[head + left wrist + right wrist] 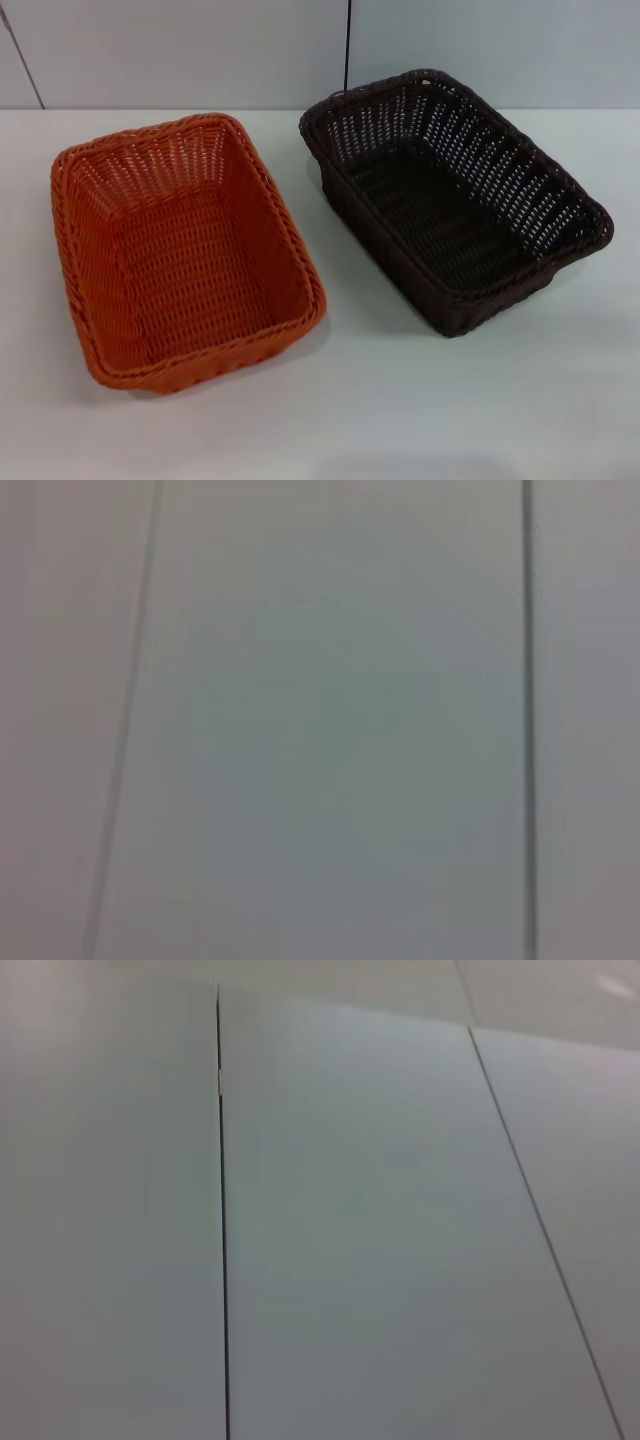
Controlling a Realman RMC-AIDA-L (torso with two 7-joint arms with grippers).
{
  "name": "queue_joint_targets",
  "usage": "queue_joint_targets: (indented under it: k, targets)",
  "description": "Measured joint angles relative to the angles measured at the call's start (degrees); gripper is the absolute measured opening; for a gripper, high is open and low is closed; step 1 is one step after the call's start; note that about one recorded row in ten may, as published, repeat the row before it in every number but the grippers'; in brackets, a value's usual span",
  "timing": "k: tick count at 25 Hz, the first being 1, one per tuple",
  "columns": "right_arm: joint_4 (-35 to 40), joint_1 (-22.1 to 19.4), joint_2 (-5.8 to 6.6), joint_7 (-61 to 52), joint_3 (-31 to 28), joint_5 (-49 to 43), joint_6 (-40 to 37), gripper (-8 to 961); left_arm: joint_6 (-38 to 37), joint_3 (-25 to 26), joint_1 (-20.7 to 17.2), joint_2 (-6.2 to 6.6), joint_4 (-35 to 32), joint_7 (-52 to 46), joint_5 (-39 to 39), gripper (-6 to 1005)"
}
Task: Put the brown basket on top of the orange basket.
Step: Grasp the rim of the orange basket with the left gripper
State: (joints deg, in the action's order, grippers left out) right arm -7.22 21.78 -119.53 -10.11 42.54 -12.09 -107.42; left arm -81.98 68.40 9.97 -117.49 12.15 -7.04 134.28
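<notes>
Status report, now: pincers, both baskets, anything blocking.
Neither pincer in view. Brown basket on the table, to the right of the orange basket, apart, both upright and empty. Nothing between them.

Even, bright overhead light fills the head view; the white table [400, 420] shows no glare. The orange basket [185, 250] and the brown basket [450, 200] cast only soft, faint shadows close to their bases, and both are in sharp focus. The left wrist view is blurred, its wall panel [330, 730] dim and greyish; the right wrist view's panel seams [222, 1210] look crisper.
</notes>
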Motion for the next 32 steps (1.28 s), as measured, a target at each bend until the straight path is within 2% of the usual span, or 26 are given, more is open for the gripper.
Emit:
queue_joint_targets:
  k: [2,4,5,6,7,8,9,12,13,16,17,18,20,21,22,23,24,26,27,28,29,30,32]
  targets:
    - [0.0,0.1,0.05,0.0,0.0,-0.2,0.2,817,0.0,0.0,0.0,0.0,0.0,0.0,0.0,774]
    - [0.1,-0.1,0.08,0.0,0.0,-0.3,0.0,817,3.7,-0.2,-1.1,2.82,4.6,-7.1,4.7,774]
    - [0.1,-0.2,0.08,0.0,-0.1,-0.3,-0.1,817,3.7,-0.2,-1.1,2.82,4.6,-7.1,4.7,774]
    - [0.2,-0.3,0.09,0.0,-0.2,-0.4,-0.2,817,6.4,-0.1,-1.7,3.91,6.9,-8.2,6.6,775]
    - [0.2,-0.3,0.09,0.0,-0.3,-0.4,-0.2,817,6.4,-0.1,-1.7,3.91,6.9,-8.2,6.6,775]
    - [0.2,-0.3,0.11,0.0,-0.4,-0.4,-0.2,817,14.3,1.0,-3.2,5.8,13.3,-7.5,10.5,775]
    - [0.2,-0.3,0.11,0.0,-0.4,-0.4,-0.2,817,14.3,1.0,-3.2,5.8,13.3,-7.5,10.5,775]
    - [0.2,-0.1,0.18,0.0,-0.5,-0.4,-0.2,817,25.7,5.1,-5.8,6.56,24.0,-1.8,14.3,775]
    - [0.2,-0.1,0.19,0.0,-0.5,-0.4,-0.1,817,31.9,8.5,-7.4,5.82,30.1,2.6,16.3,776]
    - [0.2,0.1,0.19,0.0,-0.3,-0.4,0.2,817,47.1,15.6,-10.8,4.07,43.0,6.0,20.5,776]
    - [0.2,0.1,0.19,0.0,-0.2,-0.4,0.3,817,47.1,15.6,-10.8,4.07,43.0,6.0,20.5,776]
    - [0.2,0.1,0.19,0.0,-0.2,-0.4,0.3,817,59.0,18.7,-12.6,3.75,52.0,5.5,23.3,776]
    - [0.2,0.1,0.18,0.0,-0.3,-0.4,0.3,817,72.3,20.2,-14.0,3.81,61.4,5.1,25.2,776]
    - [0.1,0.1,0.18,0.0,-0.4,-0.4,0.3,817,72.3,20.2,-14.0,3.81,61.4,5.1,25.2,777]
    - [0.1,0.1,0.18,0.0,-0.4,-0.4,0.4,817,76.6,20.8,-14.2,3.77,63.9,5.1,25.4,777]
    - [-0.1,0.1,0.17,-0.1,-0.3,-0.4,0.4,817,92.4,24.0,-13.7,2.92,72.6,5.6,25.4,777]
    - [-0.1,0.1,0.17,-0.1,-0.3,-0.4,0.4,817,92.4,24.0,-13.7,2.92,72.6,5.6,25.4,777]
    - [-0.1,0.1,0.17,-0.1,-0.4,-0.4,0.4,817,104.5,26.8,-12.2,2.05,77.0,6.7,25.4,777]
    - [-0.1,0.0,0.18,-0.2,-0.4,-0.4,0.5,817,115.8,29.9,-9.4,0.91,80.5,9.4,25.5,777]
    - [-0.1,0.0,0.18,-0.3,-0.4,-0.4,0.5,817,118.4,30.6,-8.7,0.58,81.2,10.3,25.4,777]
    - [-0.1,-0.1,0.18,-0.4,-0.5,-0.4,0.6,817,124.8,32.2,-6.7,-0.09,82.6,12.3,25.5,778]
    - [-0.1,-0.1,0.17,-0.5,-0.5,-0.4,0.7,817,124.8,32.2,-6.7,-0.09,82.6,12.3,25.5,778]
    - [-0.1,-0.2,0.2,-0.7,-0.5,-0.3,1.0,817,136.6,33.9,-2.7,-0.59,84.6,14.1,25.5,778]
